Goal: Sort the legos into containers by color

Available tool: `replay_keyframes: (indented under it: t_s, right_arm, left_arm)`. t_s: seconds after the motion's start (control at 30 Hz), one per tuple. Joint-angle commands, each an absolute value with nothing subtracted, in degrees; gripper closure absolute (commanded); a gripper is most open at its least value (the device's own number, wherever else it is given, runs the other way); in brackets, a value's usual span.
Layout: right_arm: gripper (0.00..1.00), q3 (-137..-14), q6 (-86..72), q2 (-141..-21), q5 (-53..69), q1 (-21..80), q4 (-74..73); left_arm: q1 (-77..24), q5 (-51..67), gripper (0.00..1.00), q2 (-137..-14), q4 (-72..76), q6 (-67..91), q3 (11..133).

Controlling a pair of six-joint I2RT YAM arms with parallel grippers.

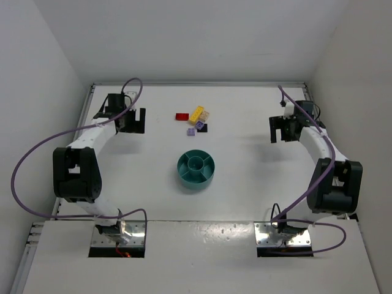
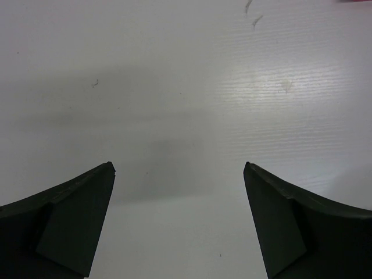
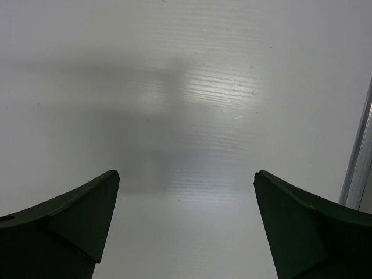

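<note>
A small cluster of legos lies on the white table at the back middle: a red brick (image 1: pixel 182 116), a yellow brick (image 1: pixel 196 114), a beige brick (image 1: pixel 204 115), two purple bricks (image 1: pixel 199 125) and a black one (image 1: pixel 204 128). The round teal dish (image 1: pixel 196 169) with a central cup and ringed sections stands in front of them; its compartments look empty. My left gripper (image 1: pixel 132 121) is open and empty at the back left, over bare table (image 2: pixel 179 168). My right gripper (image 1: pixel 282 130) is open and empty at the right (image 3: pixel 186 174).
White walls close the table at the back and both sides. A metal rail (image 3: pixel 357 168) runs along the right table edge next to my right gripper. Purple cables loop off both arms.
</note>
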State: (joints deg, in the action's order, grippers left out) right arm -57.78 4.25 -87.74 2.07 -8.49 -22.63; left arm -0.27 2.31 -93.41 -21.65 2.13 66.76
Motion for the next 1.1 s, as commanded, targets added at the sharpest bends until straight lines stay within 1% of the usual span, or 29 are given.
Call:
replay_keyframes:
  t_s: [0.0, 0.1, 0.23, 0.33, 0.4, 0.47, 0.5, 0.6, 0.7, 0.8, 0.83, 0.87, 0.9, 0.93, 1.0, 1.07]
  right_arm:
    - [0.01, -60.5, 3.4, -86.0, 1.8, -8.8, -20.5]
    - [0.01, -62.6, 4.0, -87.4, -0.1, -7.5, -21.6]
    - [0.01, -68.8, 6.7, -91.8, -0.8, -7.5, -26.3]
    - [0.01, -73.6, 6.4, -94.9, 4.1, -8.3, -29.4]
    - [0.01, -73.7, 4.6, -95.5, 4.1, -8.9, -28.4]
    - [0.01, -73.7, 4.6, -95.0, 4.9, -7.3, -27.3]
    - [0.01, -73.1, 4.6, -95.0, 6.9, -7.3, -27.3]
    - [0.01, -74.8, 4.0, -96.4, 7.6, -7.3, -28.0]
    - [0.01, -75.4, 4.0, -97.2, 9.3, -7.3, -29.2]
    - [0.01, -76.1, 4.0, -98.0, 11.7, -7.3, -30.3]
    - [0.01, -76.1, 4.0, -98.0, 11.7, -7.3, -30.3]
    - [0.01, -76.1, 4.0, -98.0, 12.4, -7.3, -30.3]
    - [0.01, -76.6, 4.0, -98.0, 12.9, -7.3, -30.3]
    - [0.01, -76.6, 4.0, -98.5, 12.9, -7.3, -30.3]
    - [0.01, -76.6, 4.7, -99.0, 13.6, -7.3, -30.3]
    - [0.01, -76.6, 4.7, -99.1, 14.1, -7.3, -30.8]
  left_arm:
    - [0.4, 1.9, 0.00, -93.7, -21.1, 1.5, 70.5]
    - [0.4, 4.3, 0.00, -94.9, -21.9, 0.2, 73.4]
    - [-0.2, 7.9, 0.00, -94.9, -22.6, -1.4, 75.1]
    - [-1.5, 7.9, 0.00, -96.4, -23.1, -2.6, 76.8]
    - [-3.2, 5.8, 0.00, -97.4, -23.6, -3.5, 79.1]
    - [-5.0, 4.5, 0.02, -98.9, -24.3, -5.9, 81.5]
    - [-5.5, 3.9, 0.02, -99.5, -24.3, -6.6, 82.5]
    - [-6.2, 3.3, 0.02, -105.4, -28.3, -8.0, 90.3]
    - [-4.6, 6.4, 0.05, -113.3, -33.7, -8.6, 100.6]
    - [-3.3, 8.6, 0.10, -120.3, -38.5, -8.6, 110.3]
    - [-3.3, 8.6, 0.17, -121.6, -40.2, -8.6, 112.1]
    - [-3.3, 9.7, 0.20, -122.7, -40.9, -9.5, 113.7]
    - [-3.3, 13.8, 0.23, -123.4, -41.7, -11.0, 115.5]
    - [-4.0, 16.5, 0.26, -123.4, -42.3, -15.6, 115.5]
    - [-5.4, 21.7, 0.27, -123.4, -42.8, -21.2, 113.9]
    - [-7.1, 23.3, 0.29, -123.4, -43.7, -29.0, 113.4]
